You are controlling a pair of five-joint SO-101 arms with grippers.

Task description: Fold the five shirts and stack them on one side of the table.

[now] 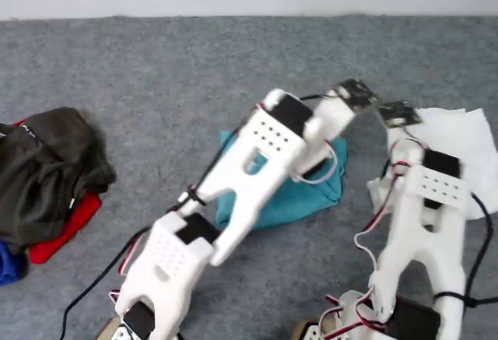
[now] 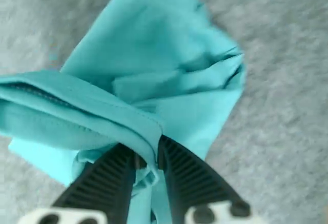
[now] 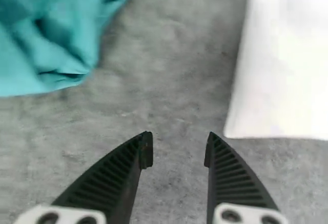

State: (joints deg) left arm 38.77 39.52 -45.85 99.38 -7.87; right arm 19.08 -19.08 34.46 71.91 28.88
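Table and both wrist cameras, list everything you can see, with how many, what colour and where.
teal shirt: 1, teal, middle of the table, partly under the left arm, one folded edge pinched by that arm's gripper.
white shirt: 1, white, lying flat at the right side of the table in the high view.
dark shirt: 1, dark olive-brown, crumpled on top of the pile at the left side.
red shirt: 1, red, under the dark shirt.
blue shirt: 1, blue, at the pile's lower left edge.
table: 1, grey, felt-like surface.
left gripper: 1, black fingers, shut on the teal shirt.
right gripper: 1, black fingers, open over bare table between the teal and white shirts.
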